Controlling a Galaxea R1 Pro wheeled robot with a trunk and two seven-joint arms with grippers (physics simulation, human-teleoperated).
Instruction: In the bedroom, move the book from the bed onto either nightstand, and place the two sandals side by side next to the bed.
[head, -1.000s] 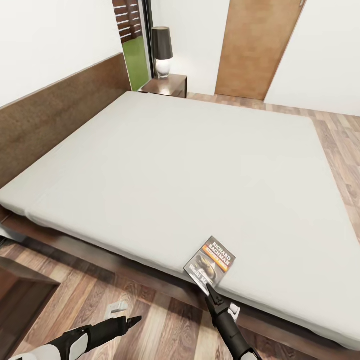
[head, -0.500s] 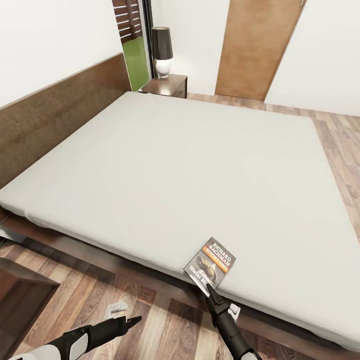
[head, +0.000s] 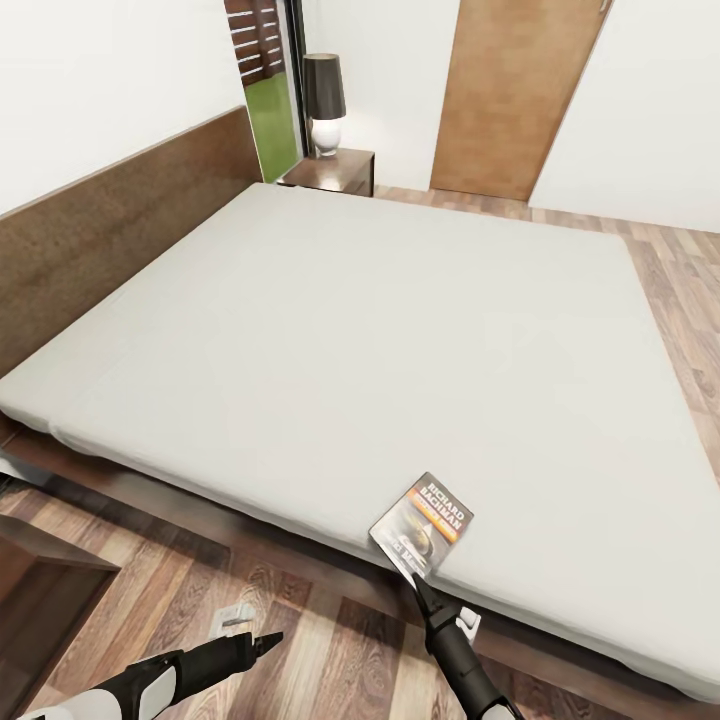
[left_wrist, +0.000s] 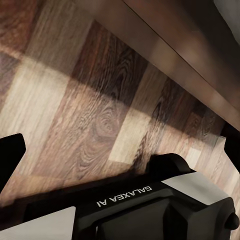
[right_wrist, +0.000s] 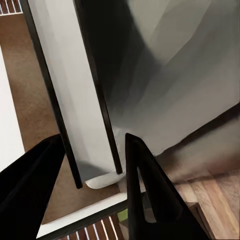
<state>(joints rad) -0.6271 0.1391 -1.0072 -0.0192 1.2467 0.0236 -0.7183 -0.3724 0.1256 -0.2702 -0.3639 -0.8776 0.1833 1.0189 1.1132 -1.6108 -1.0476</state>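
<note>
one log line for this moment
stage: grasping book | right gripper: at book's corner, bed edge | left gripper: idle over floor

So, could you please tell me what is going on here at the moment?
The robot is at the side of the bed, working on the book, which lies at the mattress edge nearest it. The right end effector has reached the book's near corner, and its wrist view shows the fingers apart around the book's edge. The left end effector hangs idle over the wood floor. A nightstand with a lamp stands beyond the bed.
</note>
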